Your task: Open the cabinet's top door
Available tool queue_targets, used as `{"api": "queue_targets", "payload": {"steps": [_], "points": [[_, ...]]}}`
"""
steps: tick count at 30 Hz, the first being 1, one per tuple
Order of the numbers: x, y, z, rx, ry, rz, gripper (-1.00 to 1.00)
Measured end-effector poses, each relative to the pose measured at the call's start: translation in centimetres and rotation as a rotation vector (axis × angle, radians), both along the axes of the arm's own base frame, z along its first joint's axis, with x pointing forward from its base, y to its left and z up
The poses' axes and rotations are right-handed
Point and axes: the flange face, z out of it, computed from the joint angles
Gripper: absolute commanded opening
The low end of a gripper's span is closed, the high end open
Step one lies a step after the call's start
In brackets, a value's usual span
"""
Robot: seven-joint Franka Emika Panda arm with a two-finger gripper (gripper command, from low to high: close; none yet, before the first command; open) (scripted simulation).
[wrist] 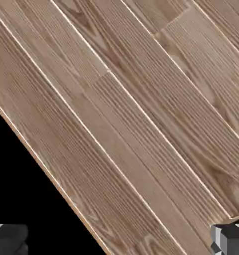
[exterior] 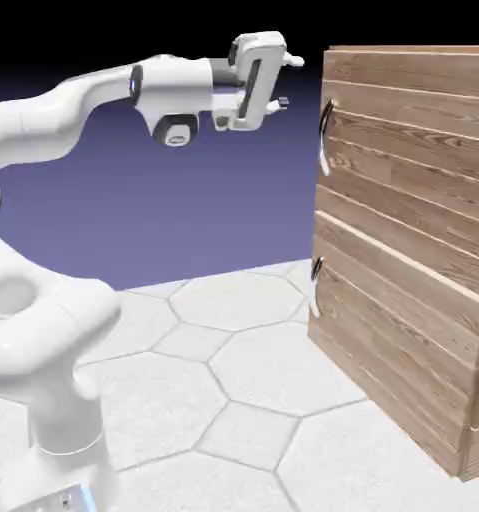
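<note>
One white robot arm rises at the exterior view's left and reaches toward the right, its one pair of jaws (exterior: 291,83) held high in the air. The two fingers are spread wide apart, with nothing between them. They point at one cabinet (exterior: 403,250), a tall box of brown wood planks at the exterior view's right, and a gap separates them from it.

The cabinet has two doors, one above the other. The top door (exterior: 408,165) is the larger, made of about five horizontal planks, and sits just ahead of the jaws. The bottom door (exterior: 393,330) is the lower one. Each door carries one handle, so I count two: a curved, dark-and-white upper handle (exterior: 326,138) at the top door's left edge, and a similar lower handle (exterior: 316,288) at the bottom door's left edge. The jaws are higher than the upper handle and apart from it.

The cabinet stands on one pale floor (exterior: 183,400) of large tiles with grey joints. The backdrop (exterior: 213,210) is blue-violet, fading to black at the top.

In the hand view, planks run diagonally across most of the picture, with black at the lower left. Two grey fingertips (wrist: 231,238) show at the bottom, one near each corner, well apart.
</note>
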Motion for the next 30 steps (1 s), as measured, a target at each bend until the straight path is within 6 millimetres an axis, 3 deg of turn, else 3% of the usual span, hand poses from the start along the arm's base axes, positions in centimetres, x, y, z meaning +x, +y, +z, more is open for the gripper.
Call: {"api": "queue_targets", "payload": {"steps": [6,12,14,18,19,21,30], "points": [[3.3,4.1,-4.4,0.35,-0.038,0.028,0.0],[7.7,7.0,-11.1,0.713,-0.034,0.04,0.0],[7.8,7.0,-11.2,0.719,-0.034,0.04,0.0],[12.1,6.9,-11.2,0.718,-0.035,0.04,0.0],[12.8,6.8,-11.2,0.719,-0.034,0.04,-1.0],[12.8,6.8,-11.2,0.719,-0.034,0.04,-1.0],[5.9,4.4,-11.2,0.721,0.019,0.182,-1.0]]}}
